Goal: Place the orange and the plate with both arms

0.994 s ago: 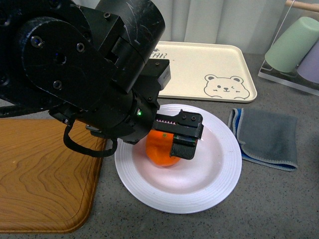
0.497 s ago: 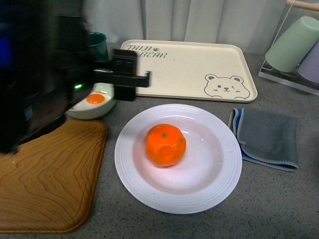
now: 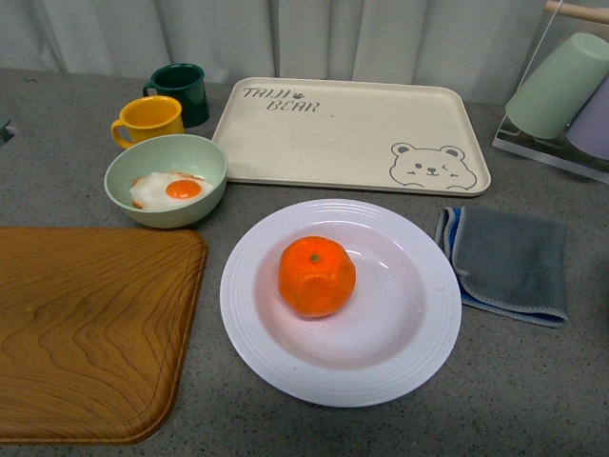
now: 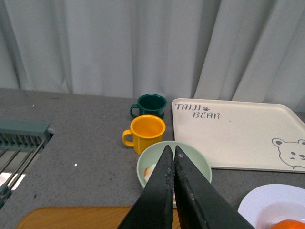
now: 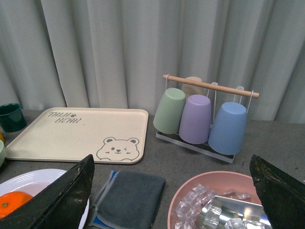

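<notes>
Orange: we are seeing the orange [image 3: 317, 276] sitting in the well of the plate [image 3: 276, 367], centre of the front frame, touching nothing else; green stem dot facing up.
Plate: resting on the grey counter, lower centre, just beside the wooden board [image 3: 86, 333] at lower left and near the grey cloth [image 3: 509, 265] at right.
Left gripper: we are reading the left gripper [image 4: 171, 179] as closed, its two dark fingers pressed together with nothing between them, hanging above the green bowl [image 4: 190, 164] in the left wrist frame.
Right gripper: the right gripper [image 5: 174, 191] is standing wide apart, fingers at the lower corners of the right wrist frame, empty.
Step in hand: we are judging the orange as already placed; likely both arms are clearing off or the plate is next to be handled.
Doing it well: if the plate is being moved, we are advising a grip on its wide rim at a spot clear of the fruit, keeping it level so the orange is not rolling off; low lift, slow travel.
Hidden: neither arm is showing in the front frame. The orange is cut off at the lower edge of the left wrist frame and at the left edge of the right one. The fried egg [image 3: 176, 188] is partly blocked by the left fingers in the left wrist frame. The pink bowl of ice [image 5: 219, 202] is cropped at the bottom.
</notes>
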Controlling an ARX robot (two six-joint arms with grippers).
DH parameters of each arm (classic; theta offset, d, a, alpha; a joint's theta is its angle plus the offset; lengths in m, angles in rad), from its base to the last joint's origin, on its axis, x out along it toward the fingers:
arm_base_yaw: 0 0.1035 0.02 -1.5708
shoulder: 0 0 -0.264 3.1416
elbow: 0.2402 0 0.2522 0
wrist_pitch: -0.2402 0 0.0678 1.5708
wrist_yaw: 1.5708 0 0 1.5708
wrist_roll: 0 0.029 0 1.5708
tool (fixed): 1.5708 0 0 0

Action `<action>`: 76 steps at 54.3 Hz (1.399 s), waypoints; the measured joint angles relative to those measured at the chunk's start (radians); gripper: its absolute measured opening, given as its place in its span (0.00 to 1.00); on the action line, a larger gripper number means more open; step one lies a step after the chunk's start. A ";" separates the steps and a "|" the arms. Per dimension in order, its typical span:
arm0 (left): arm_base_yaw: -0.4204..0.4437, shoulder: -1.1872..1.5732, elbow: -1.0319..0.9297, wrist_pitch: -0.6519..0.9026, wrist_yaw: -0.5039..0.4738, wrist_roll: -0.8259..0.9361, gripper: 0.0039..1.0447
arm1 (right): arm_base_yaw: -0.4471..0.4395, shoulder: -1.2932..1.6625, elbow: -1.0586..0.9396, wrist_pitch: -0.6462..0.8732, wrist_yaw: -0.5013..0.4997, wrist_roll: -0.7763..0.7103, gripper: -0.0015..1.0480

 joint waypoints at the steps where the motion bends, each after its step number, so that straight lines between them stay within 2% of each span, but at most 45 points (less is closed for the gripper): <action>1: 0.003 -0.007 -0.004 -0.005 0.001 0.000 0.03 | 0.000 0.000 0.000 0.000 0.000 0.000 0.91; 24: 0.095 -0.340 -0.110 -0.232 0.087 0.000 0.03 | 0.000 0.000 0.000 0.000 0.000 0.000 0.91; 26: 0.110 -0.359 -0.113 -0.247 0.102 0.000 0.03 | 0.000 0.000 0.000 0.000 0.000 0.000 0.91; 28: 0.145 -0.395 -0.120 -0.279 0.159 0.001 0.03 | 0.000 0.000 0.000 0.000 0.000 0.000 0.91; 33: 0.185 -0.475 -0.131 -0.348 0.169 0.001 0.03 | 0.000 0.000 0.000 0.000 0.000 0.000 0.91; 58: 0.187 -0.823 -0.132 -0.663 0.179 0.001 0.03 | 0.000 0.000 0.000 0.000 0.000 0.000 0.91; 76: 0.187 -0.966 -0.132 -0.801 0.179 0.001 0.03 | 0.000 0.000 0.000 0.000 0.000 0.000 0.91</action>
